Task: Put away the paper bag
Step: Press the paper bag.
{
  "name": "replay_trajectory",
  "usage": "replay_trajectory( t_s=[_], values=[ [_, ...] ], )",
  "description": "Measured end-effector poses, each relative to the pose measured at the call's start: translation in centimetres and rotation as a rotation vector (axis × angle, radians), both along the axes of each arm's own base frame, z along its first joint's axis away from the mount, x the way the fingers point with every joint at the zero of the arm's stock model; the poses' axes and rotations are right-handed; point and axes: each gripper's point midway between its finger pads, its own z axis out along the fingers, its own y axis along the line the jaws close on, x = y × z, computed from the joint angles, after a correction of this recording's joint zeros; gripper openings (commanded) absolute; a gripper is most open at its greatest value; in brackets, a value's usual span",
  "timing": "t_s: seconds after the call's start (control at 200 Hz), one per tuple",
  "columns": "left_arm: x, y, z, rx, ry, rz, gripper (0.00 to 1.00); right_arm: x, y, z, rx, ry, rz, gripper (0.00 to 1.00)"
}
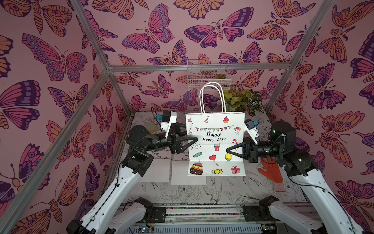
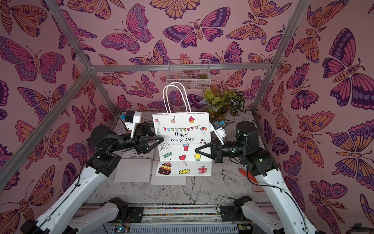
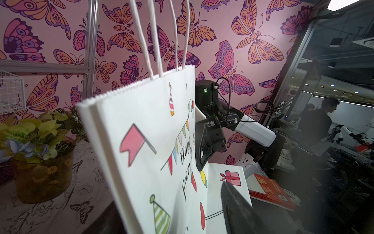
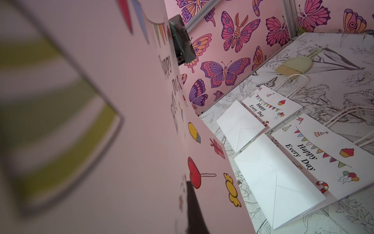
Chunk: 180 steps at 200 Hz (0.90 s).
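A: Where's the paper bag [image 1: 215, 145]?
B: Upright in the air, centre; right gripper [image 1: 228, 151] pinched shut on its right edge, left gripper [image 1: 191, 134] spread open at its left edge
A: Put away?
B: Not yet, it hangs unstowed

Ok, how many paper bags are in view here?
3. The right end effector holds the upright bag; one folded bag and another folded bag lie flat side by side on the table. More may hide behind.
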Motion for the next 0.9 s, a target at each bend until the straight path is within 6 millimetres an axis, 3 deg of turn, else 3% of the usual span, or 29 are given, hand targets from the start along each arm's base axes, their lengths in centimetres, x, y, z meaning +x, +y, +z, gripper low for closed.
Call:
replay_trajectory(
  t_s=[0.11,0.395,0.486,0.616,0.781,0.861,0.901],
  values=[
    [0.3,0.1,0.1,-0.005,0.003,0.02,0.6,-0.1,0.0,-0.3,-0.01,0.006,0.001,0.0],
    [0.9,0.3,0.3,-0.019,0.002,0.064,0.16,-0.4,-0.1,-1.6,-0.048,0.036,0.007,0.0],
    [0.8,0.4,0.4,-0.022,-0.001,0.069,0.08,-0.5,-0.1,-1.7,-0.052,0.041,0.006,0.0],
    [0.5,0.6,0.5,-0.025,-0.005,0.069,0.09,-0.5,-0.1,-1.7,-0.055,0.041,0.004,0.0],
    [0.2,1.0,0.7,-0.033,-0.018,0.085,0.3,-0.5,-0.2,-1.7,-0.07,0.035,0.001,0.0],
    [0.1,1.4,1.0,-0.04,-0.026,0.099,0.31,-0.4,-0.2,-1.8,-0.081,0.033,0.0,0.0],
    [0.0,1.5,1.1,-0.043,-0.03,0.104,0.26,-0.4,-0.2,-1.9,-0.087,0.037,-0.001,0.0]
  ],
)
